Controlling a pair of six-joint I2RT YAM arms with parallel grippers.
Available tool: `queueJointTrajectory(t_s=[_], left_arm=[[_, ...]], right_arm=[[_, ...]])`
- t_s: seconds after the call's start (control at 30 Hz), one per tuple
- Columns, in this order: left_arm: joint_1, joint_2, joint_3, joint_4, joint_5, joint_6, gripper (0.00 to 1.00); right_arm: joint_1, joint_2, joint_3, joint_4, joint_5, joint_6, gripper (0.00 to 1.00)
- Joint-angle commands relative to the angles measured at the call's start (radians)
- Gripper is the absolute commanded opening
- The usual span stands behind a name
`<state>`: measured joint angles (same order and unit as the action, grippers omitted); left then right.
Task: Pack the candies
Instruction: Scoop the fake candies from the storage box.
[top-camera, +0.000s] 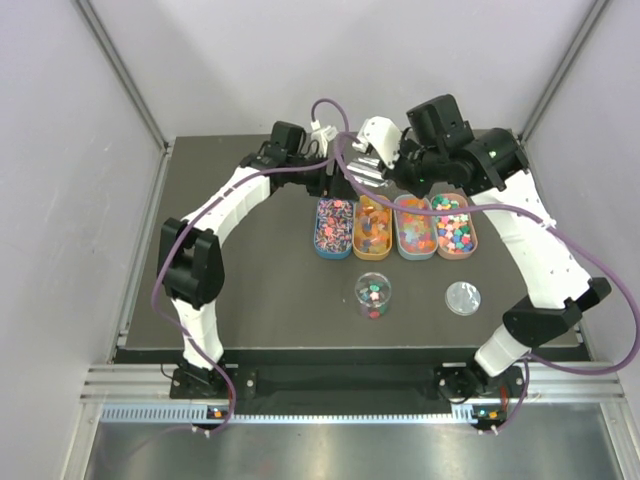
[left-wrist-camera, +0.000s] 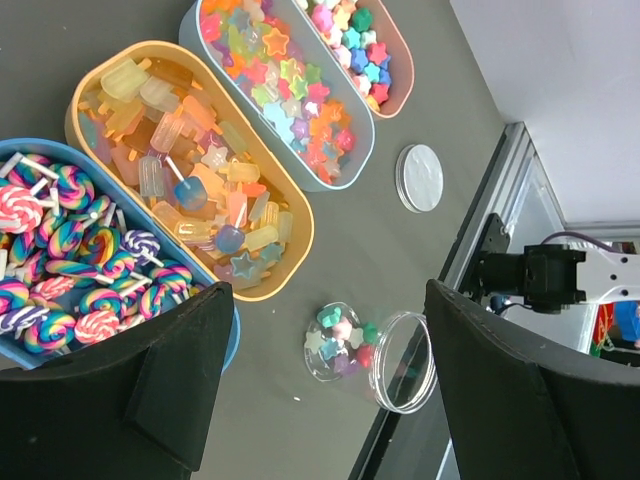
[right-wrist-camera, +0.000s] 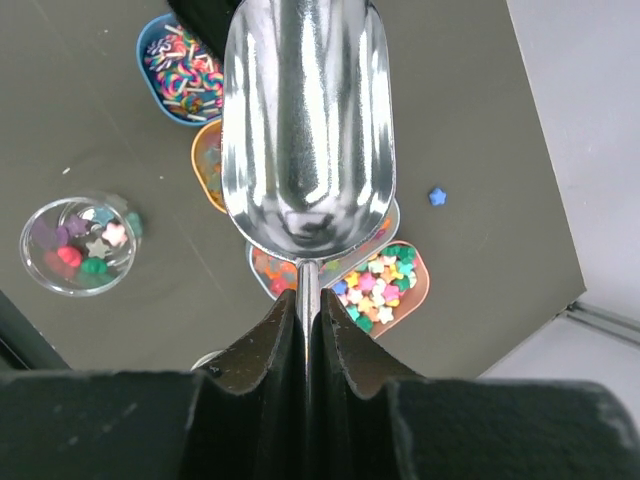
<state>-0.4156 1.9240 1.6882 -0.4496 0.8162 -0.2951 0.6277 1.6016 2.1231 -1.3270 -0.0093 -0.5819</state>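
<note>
While R gripper (right-wrist-camera: 305, 300) pinches scoop (right-wrist-camera: 305, 120) handle, L gripper (left-wrist-camera: 330, 385) hangs spread wide, empty, near candies (left-wrist-camera: 190, 170).

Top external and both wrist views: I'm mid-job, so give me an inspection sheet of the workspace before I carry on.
Surface: dark table, no damage seen.
Job's things: candies fill four oval trays set in a row; the clear jar is open and holds a few; its lid lies apart on the table.
Clutter: one blue star candy loose beyond the trays.
Grippers: left gripper jaws open, empty, by the trays' far side; right gripper jaws shut on the metal scoop handle, bowl looks empty.
Cables: purple cables run along both arms, one arching between the wrists.
Surroundings: white walls, metal rail at the near edge.
</note>
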Motion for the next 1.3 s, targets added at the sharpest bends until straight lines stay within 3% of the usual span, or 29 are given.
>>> queueJointTrajectory(t_s=[0.0, 0.07, 0.23, 0.43, 0.73, 0.97, 1.27], left_arm=[[-0.003, -0.011, 0.048, -0.006, -0.014, 0.033, 0.82], [0.003, -0.026, 0.059, -0.060, -0.057, 0.083, 0.82], [0.047, -0.068, 0.041, -0.107, -0.238, 0.169, 0.83], [0.077, -0.036, 0.106, -0.130, -0.406, 0.226, 0.83], [0.080, -0.025, 0.062, -0.077, -0.374, 0.180, 0.83], [0.081, -0.014, 0.042, -0.040, -0.371, 0.195, 0.83], [0.101, 0.042, 0.088, -0.061, -0.351, 0.200, 0.83]], right_arm=[[-0.014, 0.014, 0.028, 0.034, 0.037, 0.040, 0.00], [-0.042, 0.008, -0.018, 0.026, 0.104, 0.034, 0.00], [-0.066, -0.015, -0.236, -0.029, 0.098, 0.060, 0.00], [-0.085, 0.081, -0.296, -0.104, 0.066, 0.082, 0.00], [-0.186, 0.117, -0.437, -0.094, 0.244, 0.145, 0.00], [-0.325, 0.070, -0.512, -0.095, 0.169, 0.217, 0.00], [-0.330, 0.144, -0.511, -0.084, 0.137, 0.261, 0.00]])
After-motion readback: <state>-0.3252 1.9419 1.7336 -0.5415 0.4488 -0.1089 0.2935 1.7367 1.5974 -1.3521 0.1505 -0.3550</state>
